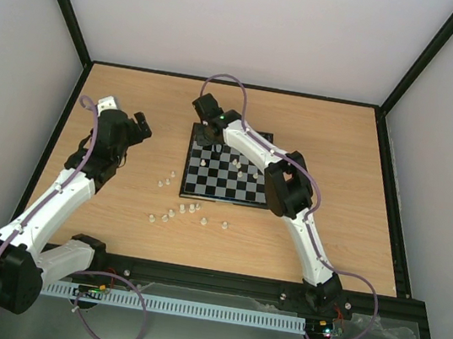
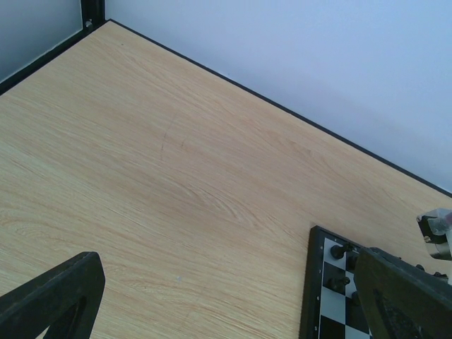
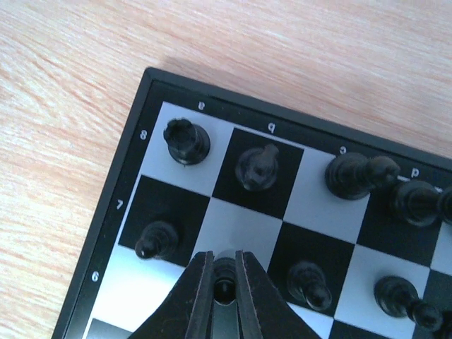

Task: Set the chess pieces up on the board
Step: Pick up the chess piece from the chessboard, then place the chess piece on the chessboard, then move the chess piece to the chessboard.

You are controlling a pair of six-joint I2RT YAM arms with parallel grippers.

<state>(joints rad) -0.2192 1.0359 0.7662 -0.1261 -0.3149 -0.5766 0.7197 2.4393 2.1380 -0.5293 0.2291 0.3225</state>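
Pinches, with the right gripper (image 3: 224, 263) almost closed, a tiny black chess figure (image 3: 224, 288) over the small black-and-pale checkered board (image 3: 247, 219), among other black figures (image 3: 186, 140) near its corner. Holds the left gripper (image 2: 226, 304) wide and empty above the wooden surface (image 2: 176, 176). Shows tiny whitish chess pieces (image 1: 179, 210) scattered beside the board's near-left corner.

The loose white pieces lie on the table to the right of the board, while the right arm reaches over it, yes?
No. The top external view shows the loose chess pieces lying left of the board and in front of it, not to its right. The right arm does reach over it.
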